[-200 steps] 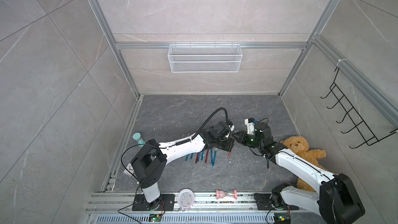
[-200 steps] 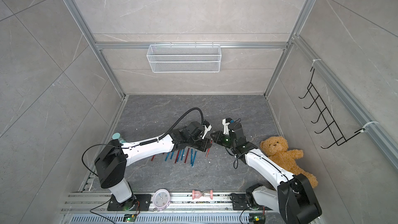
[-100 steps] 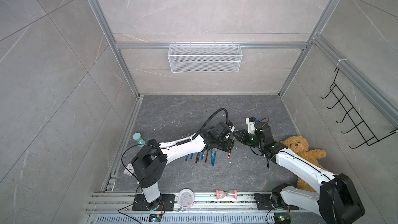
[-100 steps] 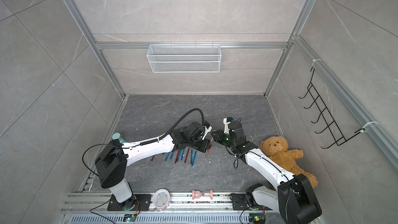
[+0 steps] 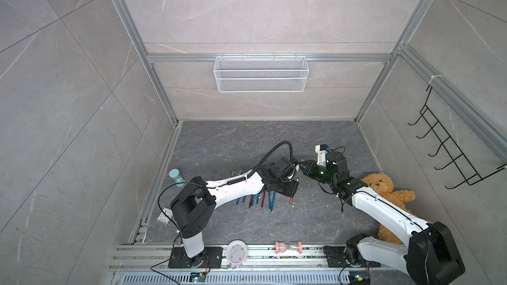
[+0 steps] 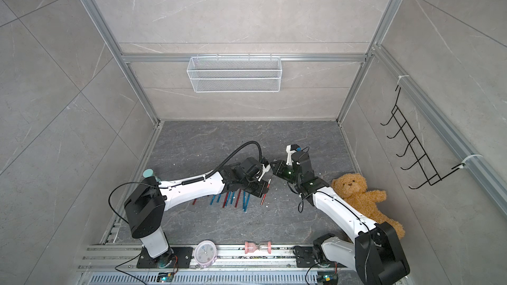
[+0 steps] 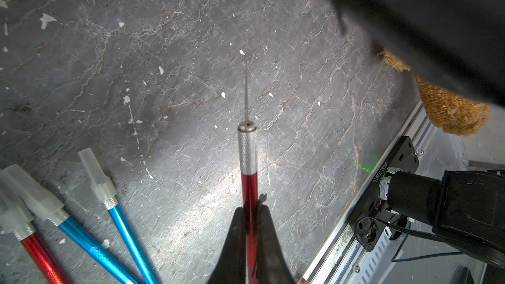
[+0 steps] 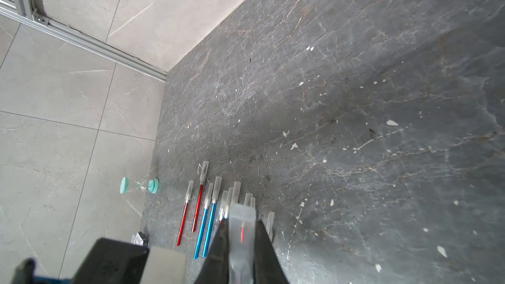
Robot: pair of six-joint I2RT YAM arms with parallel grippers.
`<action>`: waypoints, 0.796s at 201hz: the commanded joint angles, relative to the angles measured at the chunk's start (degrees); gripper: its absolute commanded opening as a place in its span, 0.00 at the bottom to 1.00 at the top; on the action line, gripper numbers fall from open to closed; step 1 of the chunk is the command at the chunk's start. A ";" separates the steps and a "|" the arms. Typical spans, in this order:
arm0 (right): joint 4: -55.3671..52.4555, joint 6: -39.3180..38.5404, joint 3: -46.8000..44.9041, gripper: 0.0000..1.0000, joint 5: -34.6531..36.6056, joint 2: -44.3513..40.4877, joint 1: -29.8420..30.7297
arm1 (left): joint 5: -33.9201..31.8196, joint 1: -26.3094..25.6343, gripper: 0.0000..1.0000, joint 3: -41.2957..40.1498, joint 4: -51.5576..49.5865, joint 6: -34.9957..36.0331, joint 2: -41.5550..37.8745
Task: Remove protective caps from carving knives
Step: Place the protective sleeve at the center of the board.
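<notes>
Holding on both arms. The left gripper (image 7: 250, 211) is clamped tight on the red handle of one carving knife (image 7: 248, 165), with the jaws pinching below the knurled silver collar. Its blade (image 7: 246, 96) is bare, thin as a needle, and sticks out past the fingers over the dark stone floor (image 7: 164, 50). Can't tell the gap to the floor.

The right gripper (image 8: 241, 220) is closed on one protective cap (image 8: 242, 241). The translucent sleeve is pinched between both fingers, with one end poking out beyond the tips. A faint red streak shows through its wall, can't tell what it is. The cap is off the held knife and the two are apart.

In both top views the grippers sit close together mid-floor, with the right one (image 5: 303, 167) just beside the left wrist. The held knife (image 6: 265, 191) is tilted, not flat.

The other knives (image 5: 258, 200) lie flat on the floor in a rough row under the left forearm, red and blue handles side by side. The right wrist view shows them wearing their caps (image 8: 216, 187). In the left wrist view three capped tips lie near the held knife.

White specks (image 7: 45, 20) are scattered over the floor. A teddy bear (image 5: 384, 190) lies against the right arm, and a teal hourglass (image 5: 175, 176) stands at the floor's left edge
</notes>
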 commanded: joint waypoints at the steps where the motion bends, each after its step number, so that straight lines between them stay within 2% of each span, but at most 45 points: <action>1: -1.78 -1.13 1.88 0.01 1.07 -1.17 -1.28 | 0.67 -0.25 0.00 1.68 -0.57 1.39 -0.24; 37: -7.06 -2.88 2.65 0.01 -1.23 -2.92 -5.60 | 0.08 -0.25 0.00 1.50 -0.49 1.34 -0.52; 81: -22.67 -8.29 3.61 0.01 -3.70 -5.61 -12.72 | -0.48 -0.17 0.00 1.15 0.47 0.46 -1.14; 125: -35.19 -12.00 3.56 0.02 -0.38 -5.85 -13.84 | -0.63 -0.12 0.00 1.06 1.24 0.01 -1.16; 160: -38.41 -14.43 3.64 0.02 1.80 -1.91 -14.00 | -0.47 -0.08 0.00 0.93 1.61 0.07 -1.14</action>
